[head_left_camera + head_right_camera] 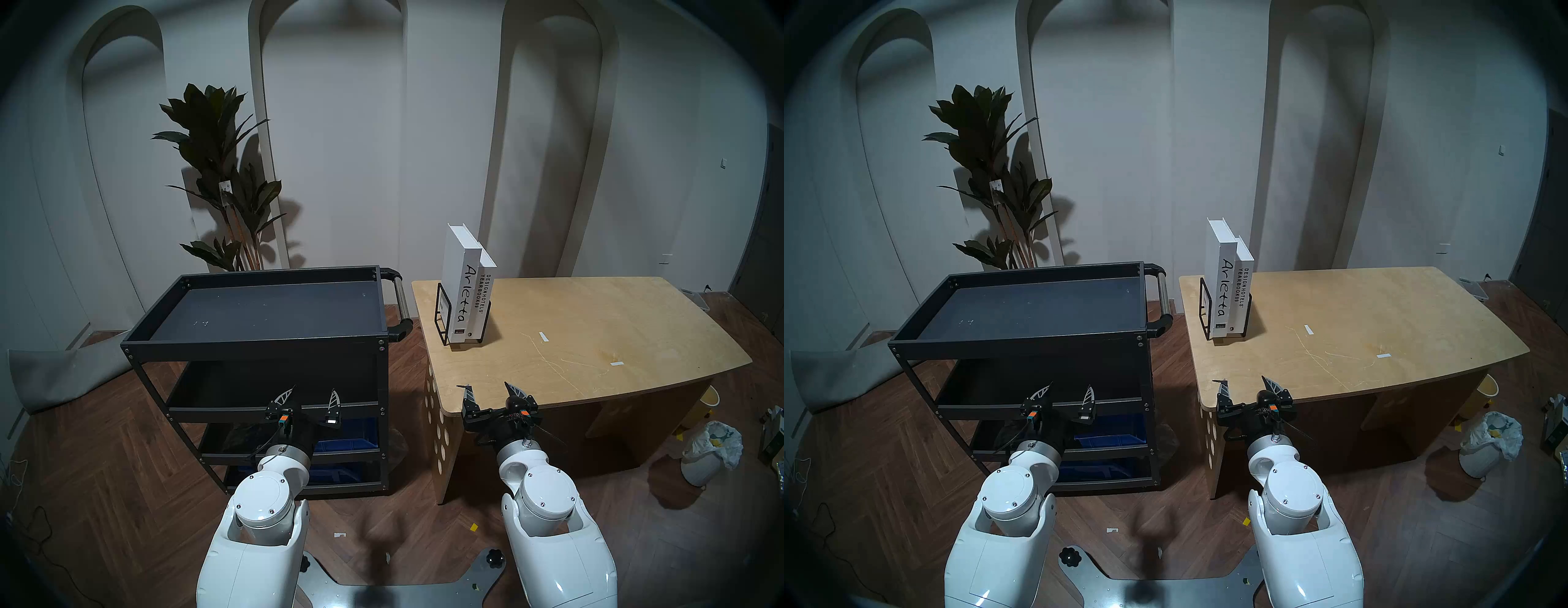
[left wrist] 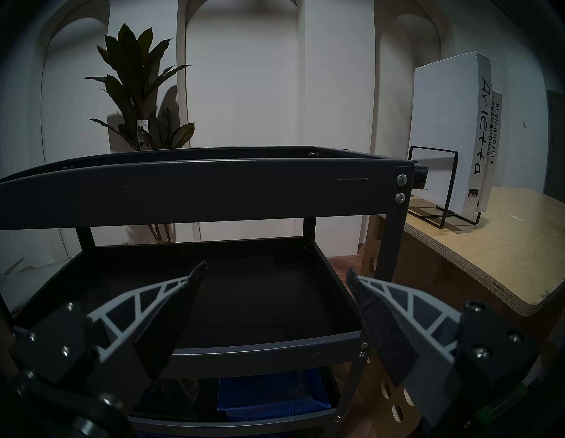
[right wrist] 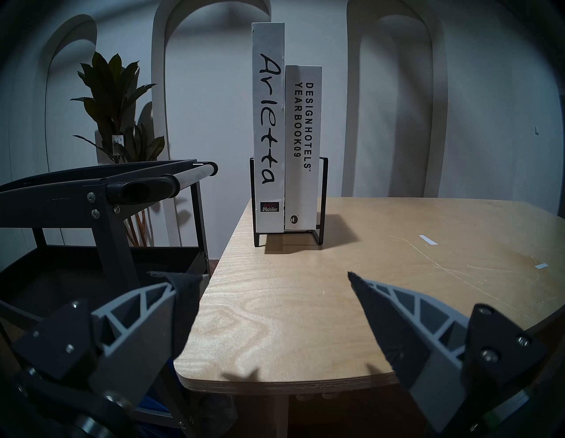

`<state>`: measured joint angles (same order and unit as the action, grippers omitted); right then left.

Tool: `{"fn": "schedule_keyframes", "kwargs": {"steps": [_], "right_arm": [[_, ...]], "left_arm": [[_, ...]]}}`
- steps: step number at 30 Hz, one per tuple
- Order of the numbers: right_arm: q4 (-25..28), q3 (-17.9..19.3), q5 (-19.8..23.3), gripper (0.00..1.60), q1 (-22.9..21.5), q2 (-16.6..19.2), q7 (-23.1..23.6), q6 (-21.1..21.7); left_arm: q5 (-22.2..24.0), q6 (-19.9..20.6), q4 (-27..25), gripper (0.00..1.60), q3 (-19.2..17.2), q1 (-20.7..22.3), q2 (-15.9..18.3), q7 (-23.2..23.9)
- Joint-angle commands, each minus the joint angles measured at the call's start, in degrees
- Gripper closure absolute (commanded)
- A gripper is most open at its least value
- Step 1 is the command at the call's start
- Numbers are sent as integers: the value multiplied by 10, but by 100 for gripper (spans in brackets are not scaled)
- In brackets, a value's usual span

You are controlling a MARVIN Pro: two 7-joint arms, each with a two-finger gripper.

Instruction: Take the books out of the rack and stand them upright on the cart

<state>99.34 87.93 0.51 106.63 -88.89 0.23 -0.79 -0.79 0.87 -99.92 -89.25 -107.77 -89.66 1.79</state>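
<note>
Two white books stand upright, side by side, in a low black wire rack (image 1: pixel 441 314) (image 3: pixel 323 198) at the far left corner of the wooden table (image 1: pixel 594 339). The taller "Arletta" book (image 1: pixel 460 293) (image 3: pixel 268 122) (image 2: pixel 449 131) is on the left, the shorter "DESIGNHOTELS YEARBOOK09" book (image 1: pixel 483 297) (image 3: pixel 302 146) on the right. Left of the table stands the dark grey cart (image 1: pixel 271 314) (image 2: pixel 195 186), its top tray bare. My left gripper (image 1: pixel 312 392) (image 2: pixel 276 270) is open in front of the cart's second shelf. My right gripper (image 1: pixel 488 388) (image 3: pixel 260 273) is open over the table's near left corner, well short of the books.
The cart's silver-barred handle (image 1: pixel 401 303) faces the table with a narrow gap between. Blue bins (image 1: pixel 352 437) sit on the cart's lower shelves. A potted plant (image 1: pixel 220 170) stands behind the cart. Tape strips (image 1: pixel 544 336) lie on the table. A bagged bin (image 1: pixel 708 450) stands on the floor at right.
</note>
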Motion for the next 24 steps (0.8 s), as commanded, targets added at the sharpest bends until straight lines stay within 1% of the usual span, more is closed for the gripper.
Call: {"fn": "schedule_keyframes", "kwargs": {"steps": [1,14,16,17,20,24], "right_arm": [[12,0,0,0,-1,0,1,-1],[12,0,0,0,-1,0,1,-1],[14,-7,-19,0,-1,11,-1,-16],[12,-6,-17,0,0,11,0,-47],[30,-5,-16,0,5,17,6,-47],[46,-1,-6,0,13,22,16,-66]], "left_arm": [[0,-2,-11,0,-1,3,-1,-1],[-1,-2,-11,0,-3,3,-2,0],[5,-11,-13,0,-7,0,-1,4],[12,-18,-16,0,-11,-2,-1,8],[13,-18,-26,0,-18,-5,0,8],[17,-20,-40,0,-25,-10,3,12]]}}
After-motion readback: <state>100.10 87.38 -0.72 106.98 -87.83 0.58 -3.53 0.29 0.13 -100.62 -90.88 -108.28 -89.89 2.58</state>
